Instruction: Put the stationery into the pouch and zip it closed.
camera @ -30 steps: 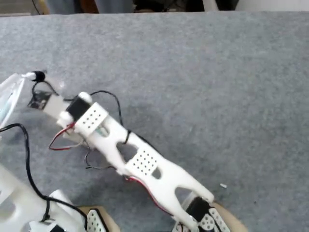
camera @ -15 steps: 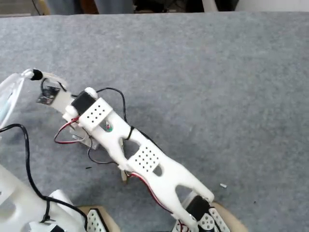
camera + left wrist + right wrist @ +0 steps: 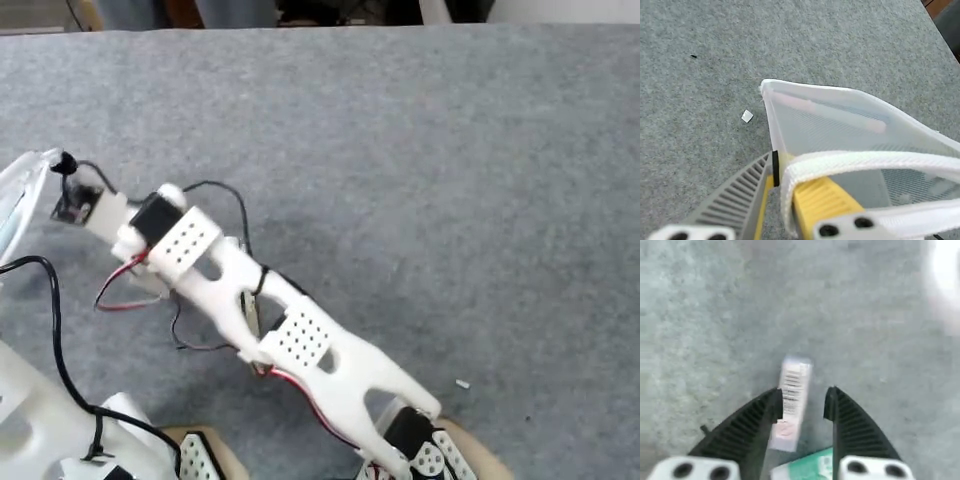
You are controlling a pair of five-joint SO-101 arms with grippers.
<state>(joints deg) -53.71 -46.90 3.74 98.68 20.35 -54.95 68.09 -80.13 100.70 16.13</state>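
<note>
Left wrist view: left gripper (image 3: 778, 165) pinches the pouch (image 3: 840, 132); right wrist view: right gripper (image 3: 804, 399) spread around stationery (image 3: 791, 392)

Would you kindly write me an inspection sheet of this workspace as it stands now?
Surface: grey felt table cover, flat.
Job's things: mesh pouch, mouth apparently open, pale stick inside; small labelled stick between the right fingers.
Clutter: white scrap on the felt beside the pouch.
Grippers: left gripper clamped on the pouch's rim; right gripper open, next to the pouch.
Cables: black cable lies over the felt; red wires hang from the arm.
Surroundings: dim shapes beyond the far edge, unclear.
</note>
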